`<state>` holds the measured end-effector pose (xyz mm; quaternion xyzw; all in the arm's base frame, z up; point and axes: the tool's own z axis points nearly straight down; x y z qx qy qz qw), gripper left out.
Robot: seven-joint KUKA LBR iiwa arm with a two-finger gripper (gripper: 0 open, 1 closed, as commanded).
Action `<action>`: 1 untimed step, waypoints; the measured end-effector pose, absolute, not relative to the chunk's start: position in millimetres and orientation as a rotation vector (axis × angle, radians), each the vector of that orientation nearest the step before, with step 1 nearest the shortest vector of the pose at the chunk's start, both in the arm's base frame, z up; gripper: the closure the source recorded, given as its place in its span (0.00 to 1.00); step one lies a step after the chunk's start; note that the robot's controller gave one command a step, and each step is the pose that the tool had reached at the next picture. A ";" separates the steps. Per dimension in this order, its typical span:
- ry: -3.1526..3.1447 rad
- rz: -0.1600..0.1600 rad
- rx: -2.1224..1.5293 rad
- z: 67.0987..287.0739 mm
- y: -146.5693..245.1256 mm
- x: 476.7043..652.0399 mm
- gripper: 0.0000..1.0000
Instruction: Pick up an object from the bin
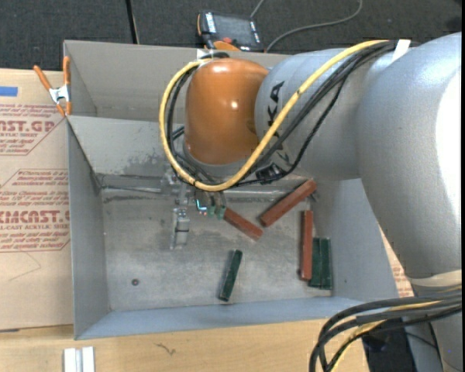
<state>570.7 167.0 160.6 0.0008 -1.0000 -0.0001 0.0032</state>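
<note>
A short red-brown bar [242,224] lies slantwise on the floor of the bin [124,301], near its middle, with its upper left end tucked under the robot's wrist; just to the left of it the gripper [181,229] hangs low over bare grey floor, with nothing seen between the jaws, and whether they stand wide or narrow cannot be told; above the gripper sits the arm's orange cover [221,118], with a yellow cable [294,107] looped round it. To the right of the short bar a longer red-brown bar [287,202] slants up towards the right; further right a third red-brown bar [305,245] lies lengthwise up and down the view, with a dark green bar [322,263] close against its right side; a second dark green bar [230,275] lies alone near the front wall, below the short red-brown bar and well apart from the gripper.
</note>
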 end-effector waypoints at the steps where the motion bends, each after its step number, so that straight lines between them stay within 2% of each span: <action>1: -3.132 0.005 -0.155 99.9 97.1 561.5 0.00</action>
